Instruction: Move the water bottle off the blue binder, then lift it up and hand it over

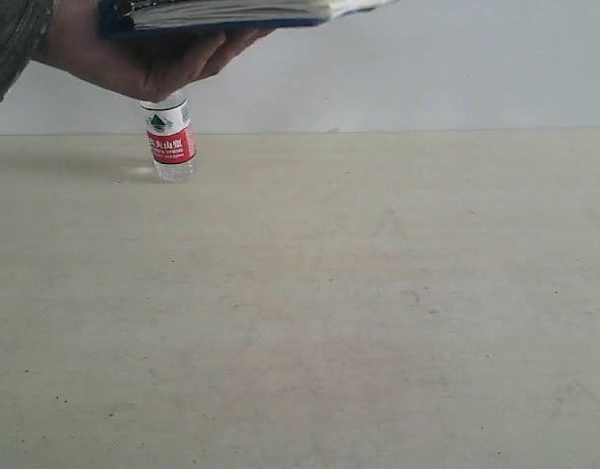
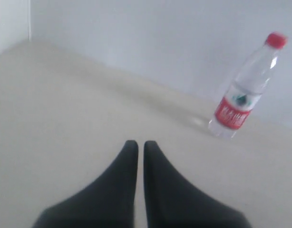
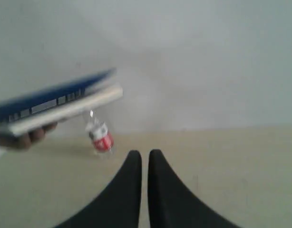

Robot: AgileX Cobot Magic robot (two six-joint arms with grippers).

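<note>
The water bottle [image 1: 170, 138] stands upright at the table's far left, its top hidden behind a person's hand [image 1: 149, 57]. That hand holds the blue binder [image 1: 222, 13] in the air above the bottle. The bottle [image 2: 245, 90] shows its red cap in the left wrist view; it [image 3: 99, 134] looks small under the binder [image 3: 53, 105] in the right wrist view. My left gripper [image 2: 137, 144] and right gripper [image 3: 144, 153] are shut with only a thin slit between the tips, nothing between them, both well short of the bottle. Neither gripper appears in the exterior view.
A beige table [image 1: 359, 313] runs back to a pale wall [image 1: 456, 68]. The person's sleeve [image 1: 12, 44] enters at the upper left corner.
</note>
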